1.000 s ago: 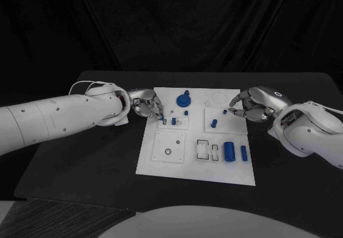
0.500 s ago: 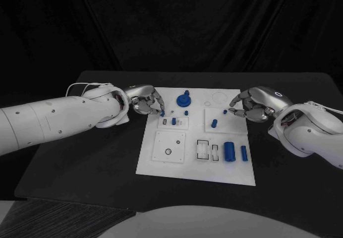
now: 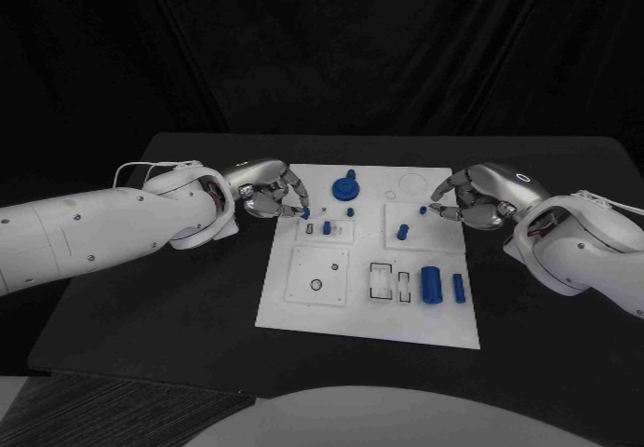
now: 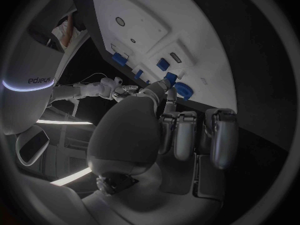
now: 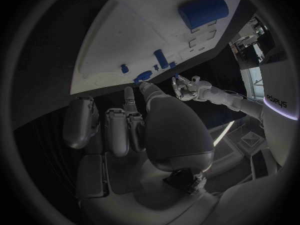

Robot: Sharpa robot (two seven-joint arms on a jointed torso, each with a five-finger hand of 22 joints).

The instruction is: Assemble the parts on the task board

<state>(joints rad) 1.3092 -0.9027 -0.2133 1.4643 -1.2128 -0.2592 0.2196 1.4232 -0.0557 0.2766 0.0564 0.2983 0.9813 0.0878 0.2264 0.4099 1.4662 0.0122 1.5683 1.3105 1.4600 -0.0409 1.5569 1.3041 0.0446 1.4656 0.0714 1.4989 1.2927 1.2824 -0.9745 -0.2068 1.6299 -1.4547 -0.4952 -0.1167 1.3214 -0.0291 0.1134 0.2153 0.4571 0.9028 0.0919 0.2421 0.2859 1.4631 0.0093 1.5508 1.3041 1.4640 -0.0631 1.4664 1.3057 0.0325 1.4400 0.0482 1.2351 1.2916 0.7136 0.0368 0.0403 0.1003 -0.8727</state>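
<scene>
The left hand [image 3: 273,197] hangs over the board's [image 3: 349,321] far-left corner, fingers curled in, with a small blue peg [image 4: 169,78] pinched at its fingertips — the wrist view shows the piece right at the tips, just above the white surface. The right hand [image 3: 473,200] sits at the board's far-right edge, fingers bunched near a small blue piece [image 3: 422,210]; whether it holds that piece I cannot tell.

The step in hand looks like lifting the left hand's peg up off the board near the far-left corner. To seat it well later: keep the peg upright, line it over the hole before lowering, and press straight down — a tilt would likely jam it or let it skid across the smooth board. Release only once it stands by itself.

Further out, a round blue knob [image 3: 346,189] stands just beside the left hand, so the lift should stay clear of it. A large blue cylinder [image 3: 430,284] and a thinner one [image 3: 458,288] lie near the board's right side, well apart from either hand. The board rests on the black worktop [image 3: 161,307].
</scene>
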